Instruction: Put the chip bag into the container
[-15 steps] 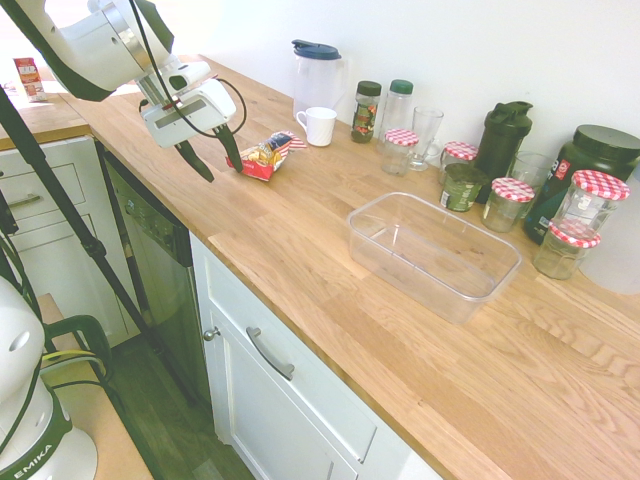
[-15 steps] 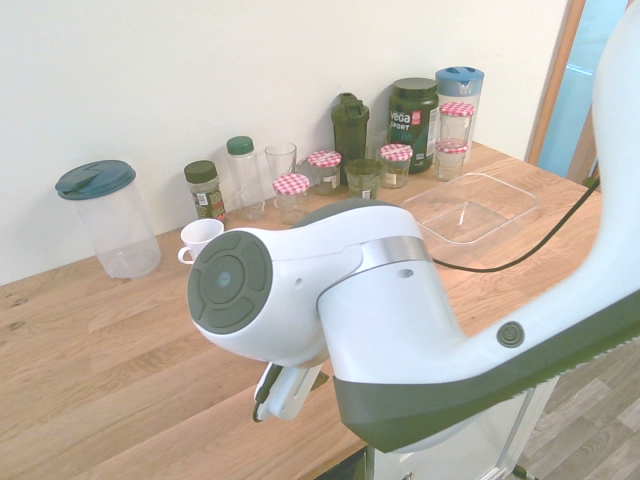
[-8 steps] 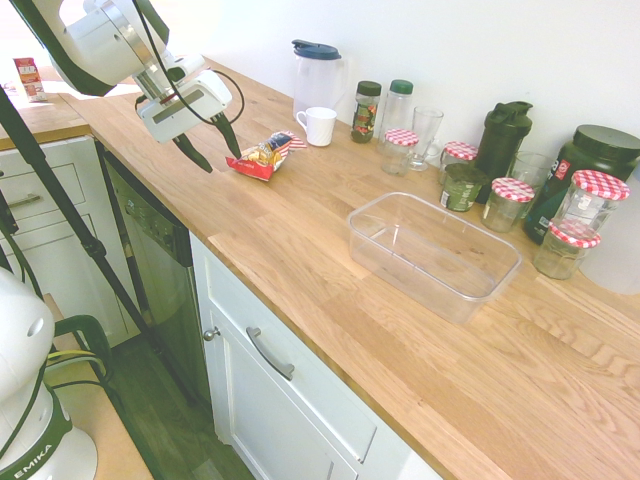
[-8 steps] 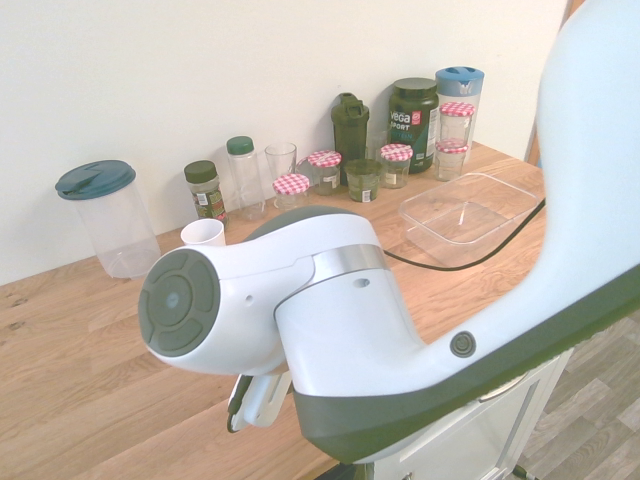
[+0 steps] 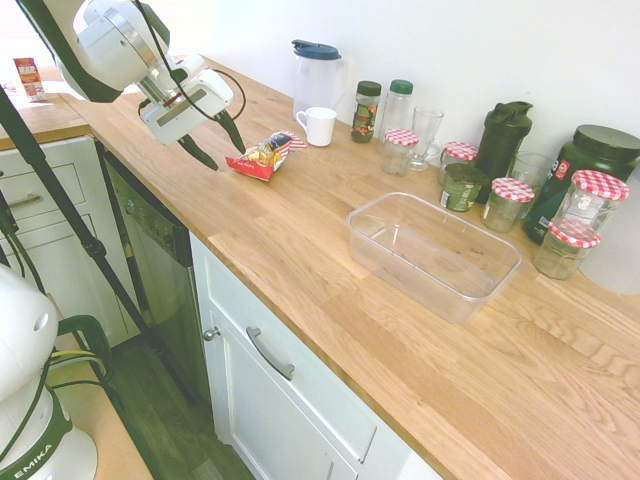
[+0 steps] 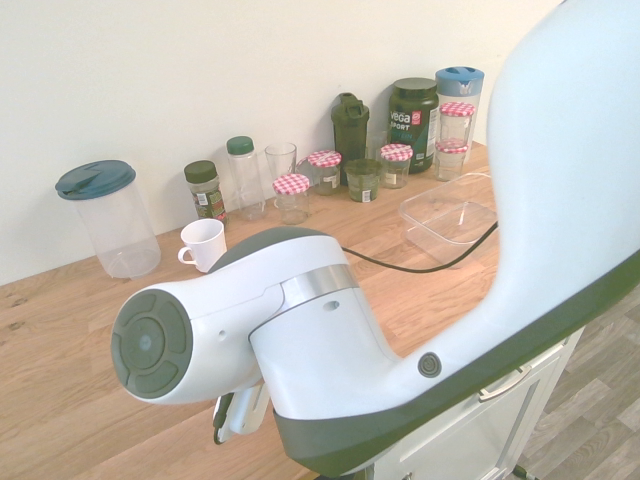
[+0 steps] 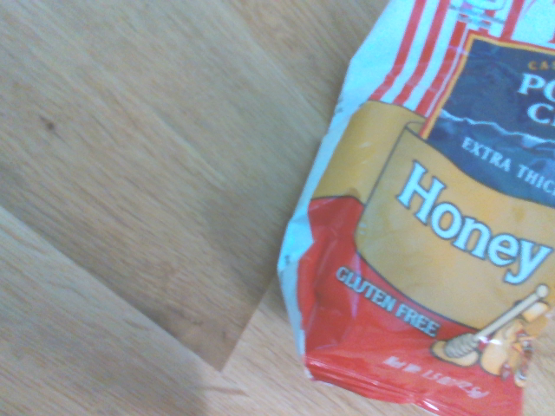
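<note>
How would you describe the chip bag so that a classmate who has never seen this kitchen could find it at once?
Start at the tall clear pitcher with the dark blue lid, by the wall on the wooden counter. In front of it stands a white mug, and just nearer the counter's front edge lies the chip bag. It is the only flat, crinkly red-and-yellow packet among jars and bottles.

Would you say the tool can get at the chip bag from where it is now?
Probably yes. The tool hangs open just beside the chip bag, which lies alone on the countertop. The white mug and pitcher stand behind it, apart, so nothing seems to block the approach.
</note>
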Controlling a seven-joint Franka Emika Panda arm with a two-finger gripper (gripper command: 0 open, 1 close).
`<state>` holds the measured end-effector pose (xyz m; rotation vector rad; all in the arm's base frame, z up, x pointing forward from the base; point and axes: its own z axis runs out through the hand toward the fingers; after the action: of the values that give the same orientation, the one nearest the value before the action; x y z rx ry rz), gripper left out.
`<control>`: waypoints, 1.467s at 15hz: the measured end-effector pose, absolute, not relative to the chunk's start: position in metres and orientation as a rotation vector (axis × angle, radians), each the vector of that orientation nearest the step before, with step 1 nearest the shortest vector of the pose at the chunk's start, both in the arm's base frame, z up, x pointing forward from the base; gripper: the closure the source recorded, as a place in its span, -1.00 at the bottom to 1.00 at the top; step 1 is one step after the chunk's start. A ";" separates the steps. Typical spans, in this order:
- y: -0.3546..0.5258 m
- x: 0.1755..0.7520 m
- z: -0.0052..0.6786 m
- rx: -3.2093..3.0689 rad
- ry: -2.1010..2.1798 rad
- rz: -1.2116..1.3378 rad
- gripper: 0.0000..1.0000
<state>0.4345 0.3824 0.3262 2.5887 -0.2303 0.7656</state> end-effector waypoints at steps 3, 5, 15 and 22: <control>0.393 0.433 0.313 2.573 -0.183 0.786 1.00; 0.398 0.431 0.311 2.562 -0.159 0.812 1.00; 0.411 0.471 0.294 2.513 -0.162 0.858 1.00; 0.411 0.471 0.291 2.511 -0.165 0.861 1.00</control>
<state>0.4709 0.4107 0.2909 2.5113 -0.1647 0.8607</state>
